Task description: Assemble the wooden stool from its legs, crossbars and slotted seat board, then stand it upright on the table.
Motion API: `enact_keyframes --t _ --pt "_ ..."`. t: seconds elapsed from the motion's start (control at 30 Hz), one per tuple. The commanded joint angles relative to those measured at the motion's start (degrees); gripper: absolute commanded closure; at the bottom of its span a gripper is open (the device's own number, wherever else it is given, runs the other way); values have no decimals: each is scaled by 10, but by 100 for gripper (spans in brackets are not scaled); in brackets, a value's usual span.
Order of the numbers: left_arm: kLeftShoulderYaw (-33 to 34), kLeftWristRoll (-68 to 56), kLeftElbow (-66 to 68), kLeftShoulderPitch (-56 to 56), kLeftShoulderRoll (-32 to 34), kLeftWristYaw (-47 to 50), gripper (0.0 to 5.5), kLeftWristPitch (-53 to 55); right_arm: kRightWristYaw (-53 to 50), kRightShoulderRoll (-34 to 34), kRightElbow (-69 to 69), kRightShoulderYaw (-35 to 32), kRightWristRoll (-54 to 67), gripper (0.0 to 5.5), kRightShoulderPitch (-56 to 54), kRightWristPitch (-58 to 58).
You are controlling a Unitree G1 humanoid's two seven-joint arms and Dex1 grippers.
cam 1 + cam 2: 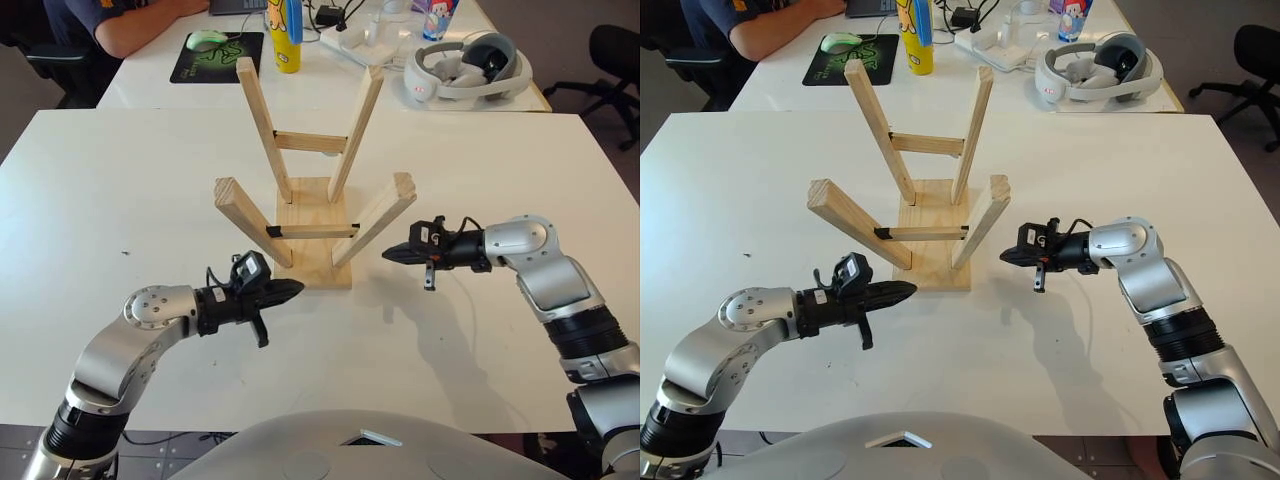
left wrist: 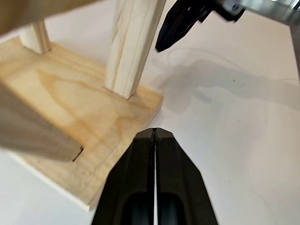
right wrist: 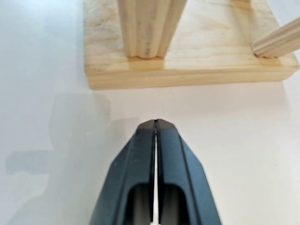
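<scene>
Stool (image 1: 315, 215) legs-up on white table (image 1: 120, 180); my left gripper (image 1: 295, 289) near its seven o'clock, right gripper (image 1: 388, 254) at three, both closed.

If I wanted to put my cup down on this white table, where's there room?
Bare stretches of the table: the wide one between the stool and the left edge, and the far right corner. Crowded: the stool's near side, where the left hand and right hand both point in close.
</scene>
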Motion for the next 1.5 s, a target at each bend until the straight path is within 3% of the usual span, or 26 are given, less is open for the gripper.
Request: enact_keyframes --t 0.03,0.33,0.43,0.57,0.63,0.73,0.8,0.83,0.9,0.97,1.07,1.27,1.5 --pt "1 26 36 -25 -6 41 548 6 -32 16 8 -7 -15 550 4 -9" --pt "76 102 173 -74 -44 167 548 -68 -76 35 9 -19 -19 550 12 -12" --pt "125 134 244 -118 -70 240 548 -127 -139 24 -5 -14 -91 550 18 -168" --pt "214 158 423 -215 -99 359 548 -240 -178 31 -35 -29 -103 550 63 -186" --pt "224 161 469 -237 -105 372 548 -272 -209 30 -102 -41 -115 550 137 -189" --pt "164 171 451 -202 -104 304 548 -265 -286 41 -266 -70 -171 550 337 -204" --pt "128 166 415 -155 -95 256 548 -239 -366 60 -366 -60 -259 550 542 -271" --pt "110 166 394 -125 -83 232 548 -225 -342 56 -391 -50 -233 550 541 -225" --pt "84 167 356 -80 -56 195 548 -190 -229 64 -218 -56 -126 550 225 -99" --pt "66 176 325 -51 -26 165 548 -169 -184 67 -145 -66 -84 550 97 -51" --pt "49 210 291 -21 28 131 548 -173 -178 57 -174 -72 -71 550 131 -43" --pt "34 227 239 -9 90 65 455 -168 -140 81 28 -52 -57 550 -10 -65" --pt "53 205 239 -44 46 74 344 -187 -186 117 176 -67 -62 550 -57 -137"
